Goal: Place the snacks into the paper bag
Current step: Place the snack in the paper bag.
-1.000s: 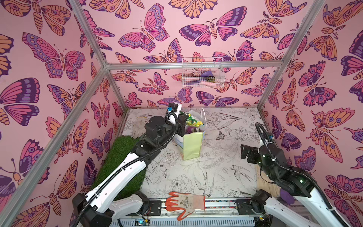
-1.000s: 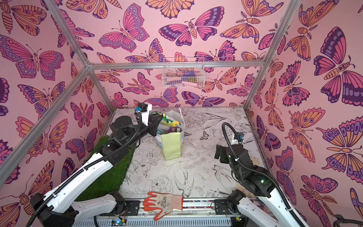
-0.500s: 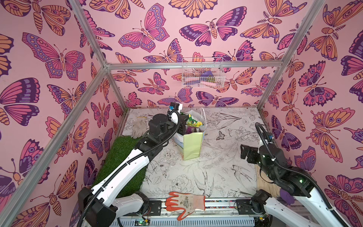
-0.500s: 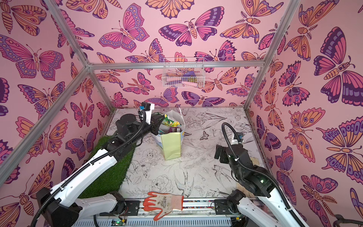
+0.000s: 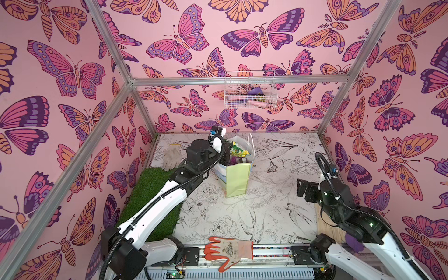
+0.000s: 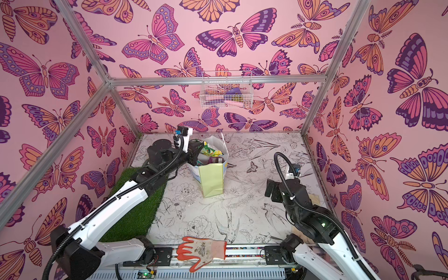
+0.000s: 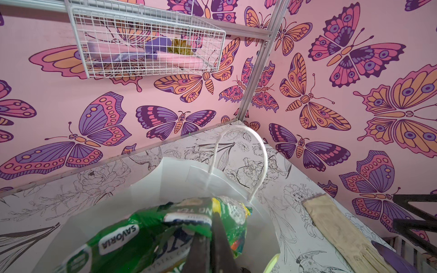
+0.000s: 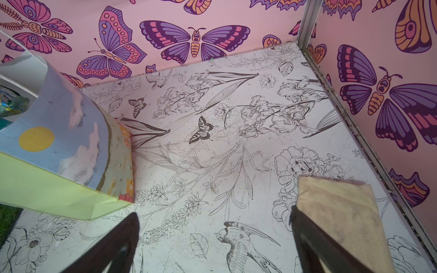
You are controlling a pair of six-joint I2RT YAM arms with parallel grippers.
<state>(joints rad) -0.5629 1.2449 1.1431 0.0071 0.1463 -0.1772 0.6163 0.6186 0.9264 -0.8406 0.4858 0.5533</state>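
Note:
The paper bag [image 5: 236, 179] stands upright mid-table, its pale yellow-green front facing me in both top views and its bluish printed side [image 8: 59, 132] showing in the right wrist view. My left gripper [image 7: 214, 227] is at the bag's mouth, shut on a green-and-yellow snack bag [image 7: 146, 231] that pokes up out of the opening [image 5: 238, 150]. Another of the snacks, a purple packet [image 5: 238, 160], shows inside the bag. My right gripper [image 8: 214, 212] hangs open over the table to the right of the bag, holding nothing.
An orange-and-white work glove [image 5: 229, 249] lies on the front rail. A pale cloth glove [image 5: 172, 156] lies at the back left beside a grass mat [image 5: 150, 194]. A white wire basket [image 5: 249, 93] hangs on the back wall. A beige cloth glove lies below the right gripper.
My left arm has edged slightly back and toward the bag, still holding the green-and-yellow packet at the bag's mouth. The right arm has not moved.

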